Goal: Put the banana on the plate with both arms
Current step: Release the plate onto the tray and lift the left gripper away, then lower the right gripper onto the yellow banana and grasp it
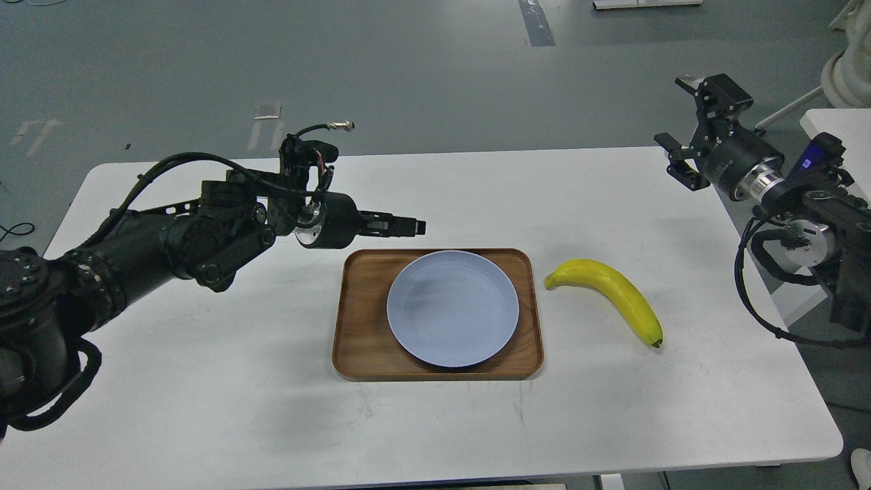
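Observation:
The pale blue plate (452,318) lies flat on the brown wooden tray (360,354) at the table's middle. The yellow banana (612,292) lies on the white table just right of the tray, its dark tip toward me. My left gripper (408,226) hovers above the tray's far left corner, clear of the plate. It points right and is seen side-on, so its fingers read as one dark bar. My right gripper (672,112) is open and empty, raised high over the table's far right corner, well away from the banana.
The white table (204,381) has rounded corners and ends well right of the banana's side. A second white table (837,136) and a white stand stand beyond the right edge. Grey floor lies behind.

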